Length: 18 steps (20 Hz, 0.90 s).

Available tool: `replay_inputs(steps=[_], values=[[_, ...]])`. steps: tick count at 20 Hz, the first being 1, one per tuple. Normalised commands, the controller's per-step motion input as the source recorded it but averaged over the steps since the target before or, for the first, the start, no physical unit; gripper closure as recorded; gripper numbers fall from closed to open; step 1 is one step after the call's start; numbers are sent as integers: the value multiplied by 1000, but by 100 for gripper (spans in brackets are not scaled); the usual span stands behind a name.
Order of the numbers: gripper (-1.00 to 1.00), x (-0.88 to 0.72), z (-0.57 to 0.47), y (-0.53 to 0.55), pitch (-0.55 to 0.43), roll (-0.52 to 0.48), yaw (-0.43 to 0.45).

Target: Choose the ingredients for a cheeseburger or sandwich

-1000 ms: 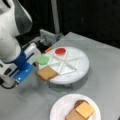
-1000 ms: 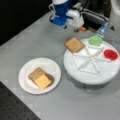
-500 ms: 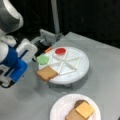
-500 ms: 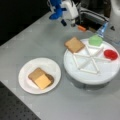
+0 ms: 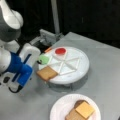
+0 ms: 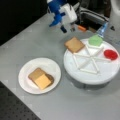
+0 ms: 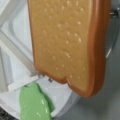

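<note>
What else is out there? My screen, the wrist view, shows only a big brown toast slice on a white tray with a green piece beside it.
Observer: A white paper plate stands apart from the tray. It holds a small stack: a toast square, a dark patty and a yellow cheese square on top.
Operator: Is there more food on the tray?
Observer: Yes, a red disc lies in a compartment of its own.
Operator: Where is the robot's hand?
Observer: The end effector hovers just outside the tray's rim, nearest your toast slice.
</note>
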Motion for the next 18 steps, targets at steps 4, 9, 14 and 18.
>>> replay_inputs(steps=[4,9,14,18], values=[[-100,339,-29,-282,8,378,165],[-100,280,-73,-259,-1,370,191],[-100,209,-114,-284,-9,371,165],[-100,153,-162,-306,-8,416,127]])
